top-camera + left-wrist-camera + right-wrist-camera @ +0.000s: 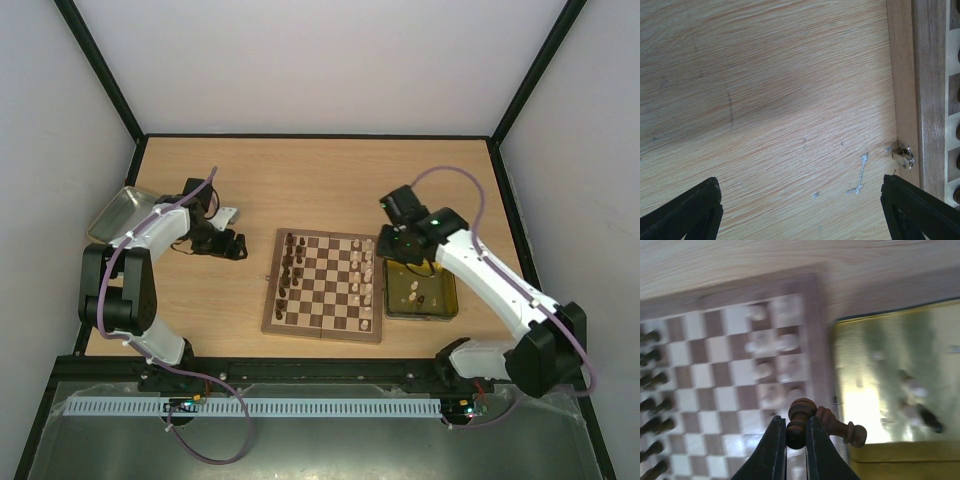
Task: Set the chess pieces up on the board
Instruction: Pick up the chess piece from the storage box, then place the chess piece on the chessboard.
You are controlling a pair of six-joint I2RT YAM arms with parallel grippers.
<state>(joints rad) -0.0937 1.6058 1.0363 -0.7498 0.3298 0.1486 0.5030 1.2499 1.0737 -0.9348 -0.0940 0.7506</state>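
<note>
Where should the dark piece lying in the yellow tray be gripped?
Across its middle, from straight above: the dark piece seems to lie flat on the tray floor, so a pinch across its width suits. Blur hides its exact shape.

Blurry pale chess pieces [787, 343]

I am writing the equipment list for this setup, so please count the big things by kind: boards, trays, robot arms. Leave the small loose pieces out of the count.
Chessboard: 1
Trays: 2, a grey metal tray and a yellow tray
Robot arms: 2, the left gripper open, the right gripper shut on a dark chess piece
Total: 5
</note>
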